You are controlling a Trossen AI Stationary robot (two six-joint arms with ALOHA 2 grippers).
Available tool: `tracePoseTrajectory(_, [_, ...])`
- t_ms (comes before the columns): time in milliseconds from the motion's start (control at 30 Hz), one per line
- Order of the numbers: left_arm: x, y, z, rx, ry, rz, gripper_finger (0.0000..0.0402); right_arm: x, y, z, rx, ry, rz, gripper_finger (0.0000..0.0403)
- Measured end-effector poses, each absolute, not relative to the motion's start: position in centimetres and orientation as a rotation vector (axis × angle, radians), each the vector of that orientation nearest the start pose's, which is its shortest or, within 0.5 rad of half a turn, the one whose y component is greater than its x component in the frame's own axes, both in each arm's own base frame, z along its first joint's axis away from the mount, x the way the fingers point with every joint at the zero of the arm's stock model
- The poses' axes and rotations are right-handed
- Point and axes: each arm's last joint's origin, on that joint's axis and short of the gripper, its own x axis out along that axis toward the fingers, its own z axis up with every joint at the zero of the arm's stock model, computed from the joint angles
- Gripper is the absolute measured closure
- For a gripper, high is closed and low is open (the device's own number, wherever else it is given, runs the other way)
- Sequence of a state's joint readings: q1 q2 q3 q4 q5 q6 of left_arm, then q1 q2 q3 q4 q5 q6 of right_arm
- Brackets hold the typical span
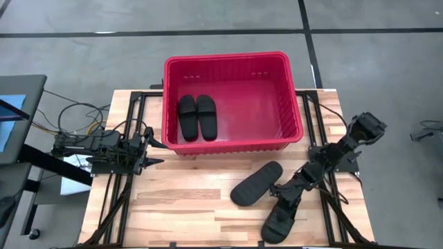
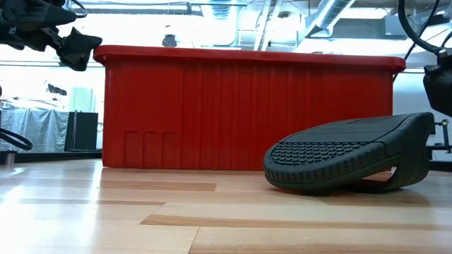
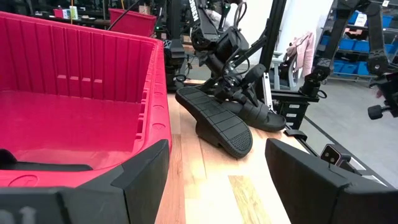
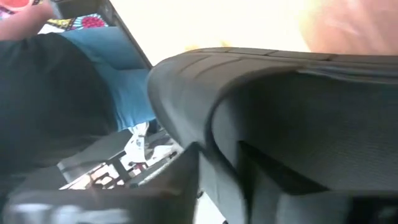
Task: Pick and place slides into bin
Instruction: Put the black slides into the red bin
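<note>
The red bin [image 1: 225, 59] stands at the table's far middle. Two black slides [image 1: 187, 117] [image 1: 206, 116] lie side by side on its floor, at its left. A third slide [image 1: 255, 184] lies sole up and tilted on the table, one end on the wood [image 2: 282, 173], the other raised. The fourth slide [image 1: 282, 216] lies to its near right, strap up [image 3: 261, 115]. My right gripper [image 1: 282, 188] is closing on the fourth slide; the slide fills its wrist view [image 4: 280, 81]. My left gripper [image 1: 154, 152] is open and empty by the bin's near left corner.
Black frame rails [image 1: 118, 200] [image 1: 332, 207] run along both sides of the wooden table. Cables and a screen [image 1: 14, 111] lie off the left edge. Bare wood [image 1: 187, 200] shows between my left gripper and the slides.
</note>
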State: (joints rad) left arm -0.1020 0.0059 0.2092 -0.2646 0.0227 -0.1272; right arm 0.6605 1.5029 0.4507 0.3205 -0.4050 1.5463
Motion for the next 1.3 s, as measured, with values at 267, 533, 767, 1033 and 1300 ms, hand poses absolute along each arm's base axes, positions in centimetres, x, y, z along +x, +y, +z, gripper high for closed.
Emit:
tracePoseTrajectory(267, [8.0,-0.9,20.7,-0.125,0.069,-0.121,0.0139,19.4,16.4,13.2,1.241,1.299,0.250,0.0396])
tracePoseTrajectory(533, [8.0,-0.9,20.7,-0.125,0.069,-0.121,0.0139,20.4,17.3,17.3,1.229,1.268,0.297,0.0400])
tracePoseTrajectory(767, [8.0,-0.9,20.7,-0.125,0.069,-0.121,0.0139,20.6,17.4,23.4,1.165,1.281,0.299,0.0401])
tracePoseTrajectory(1033, [8.0,-0.9,20.7,-0.125,0.069,-0.121,0.0139,20.0,16.1,32.7,1.035,1.186,0.234,0.0402])
tracePoseTrajectory(1300, [8.0,-0.9,20.7,-0.125,0.069,-0.121,0.0139,19.8,12.7,39.4,0.816,1.089,0.129,0.0402])
